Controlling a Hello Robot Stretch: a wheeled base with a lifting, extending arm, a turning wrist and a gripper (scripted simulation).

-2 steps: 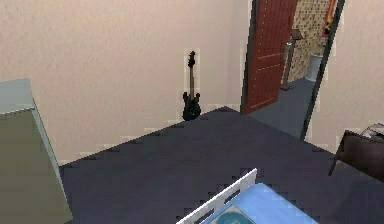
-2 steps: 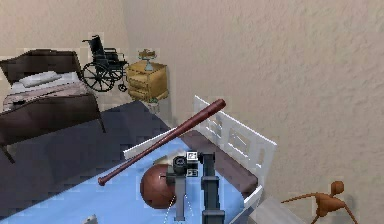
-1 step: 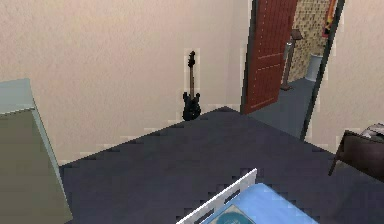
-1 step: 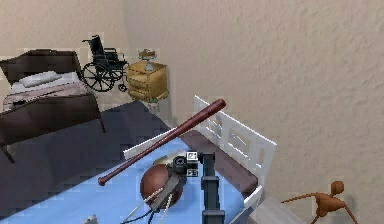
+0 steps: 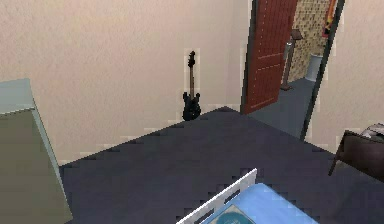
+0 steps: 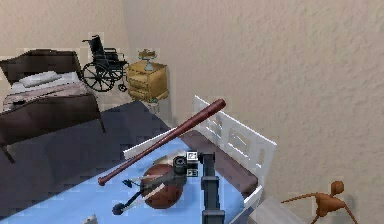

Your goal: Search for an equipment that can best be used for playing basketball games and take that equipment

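- Looking ahead, a dark guitar (image 5: 190,98) stands upright against the pale wall, its foot on the dark carpet (image 5: 200,150).
- Right of it a red-brown door (image 5: 268,55) stands open, and a thin stand (image 5: 292,50) shows in the room beyond.
- A grey-green cabinet (image 5: 20,150) fills the forward view's left edge, and the end of a dark-framed bed shows at its right edge.
- At the bottom is a corner of the blue bed (image 5: 265,210) with its white rail (image 5: 222,200).
- Out to the arm's side, the arm (image 6: 212,190) rises from the bottom edge over the blue bed (image 6: 70,200).
- The gripper (image 6: 132,202) is at a red-brown ball (image 6: 165,196) lying on the cover. I cannot tell whether it touches the ball or holds anything.
- A bat (image 6: 165,150) lies slantwise just beyond the ball, its thick end toward the white headboard (image 6: 245,140).
- Farther off are a dark-framed bed (image 6: 40,95), a wheelchair (image 6: 103,65) and a yellow nightstand (image 6: 147,80) by the wall.
- A wooden figure (image 6: 325,200) is at the arm side view's bottom right.
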